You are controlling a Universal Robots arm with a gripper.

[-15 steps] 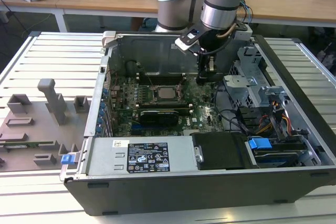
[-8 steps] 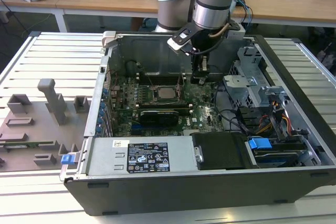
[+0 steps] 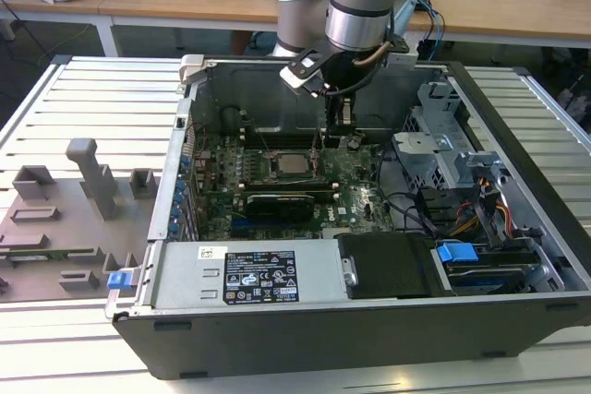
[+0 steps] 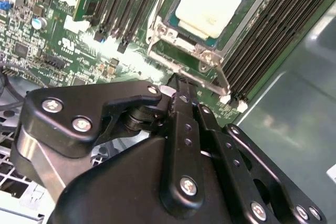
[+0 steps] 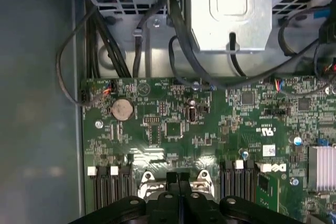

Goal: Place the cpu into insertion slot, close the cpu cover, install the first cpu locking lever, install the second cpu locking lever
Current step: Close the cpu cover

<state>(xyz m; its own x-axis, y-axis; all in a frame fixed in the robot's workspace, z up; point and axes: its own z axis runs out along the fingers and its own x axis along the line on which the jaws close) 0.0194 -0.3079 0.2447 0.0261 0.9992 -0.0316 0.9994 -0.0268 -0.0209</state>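
Observation:
The cpu (image 3: 294, 165) lies flat in the insertion slot (image 3: 275, 175) in the middle of the green motherboard; its pale metal top (image 4: 206, 4) faces up. The silvery cpu cover (image 4: 207, 55) stands open beside it. A thin metal lever (image 4: 220, 80) runs along the socket's near edge. My gripper (image 3: 337, 131) hangs just above the board beside the socket, toward the exterior view's right. Its black fingers (image 5: 178, 184) are pressed together with nothing seen between them, and the tip (image 4: 177, 83) sits close to the lever and the cover's edge.
Long black memory slots (image 4: 262, 40) flank the socket. Black cables (image 5: 105, 35) and a metal drive cage (image 3: 434, 126) lie beyond the board. A power supply (image 3: 249, 274) fills the case's front. Grey fixtures (image 3: 92, 177) stand on the slatted table at the exterior view's left.

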